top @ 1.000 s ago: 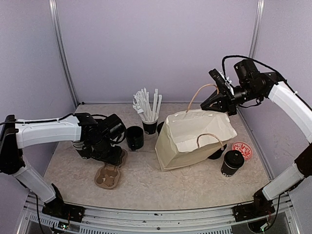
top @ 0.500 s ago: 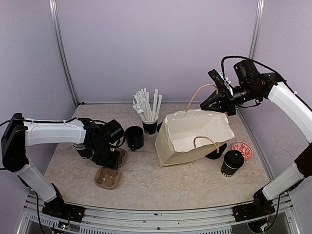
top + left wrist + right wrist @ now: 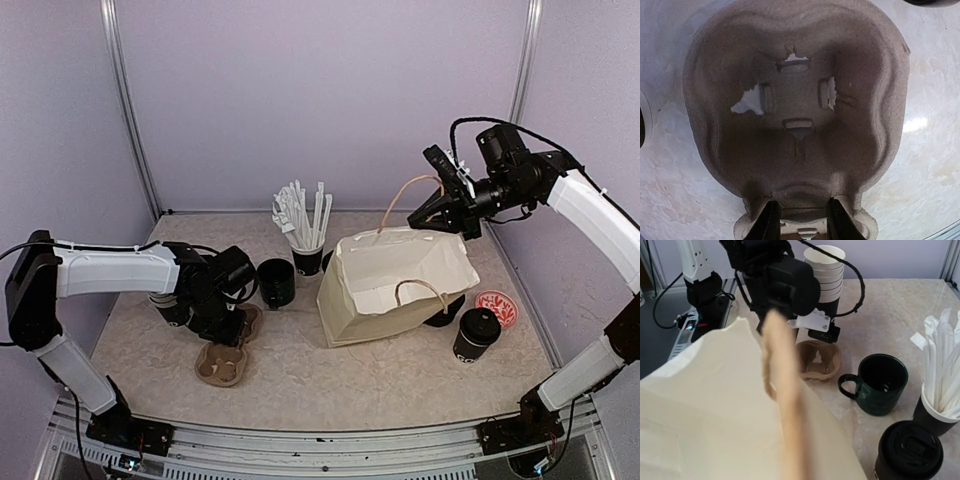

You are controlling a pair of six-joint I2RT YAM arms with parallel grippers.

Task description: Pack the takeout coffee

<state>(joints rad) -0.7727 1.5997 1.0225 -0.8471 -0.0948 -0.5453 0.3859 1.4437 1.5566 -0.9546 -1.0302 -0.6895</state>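
lower left: left gripper [image 3: 803,222] at the narrow middle of the pulp cup carrier [image 3: 222,362], sockets empty; clamped or not, cannot tell; probably there to lift it. centre: dark mug [image 3: 276,282]; cup of straws [image 3: 306,240]. centre right: paper bag [image 3: 400,275], nothing visible inside; bag handle [image 3: 405,200] pinched by the right gripper [image 3: 440,205], seemingly holding the mouth open. lower right: lidded takeout coffee [image 3: 478,335], standing outside the bag.

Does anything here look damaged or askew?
The carrier has ragged tears beside the tabs in its well; the table shows through. The bag leans tilted, not upright, hung by one handle from the right gripper.
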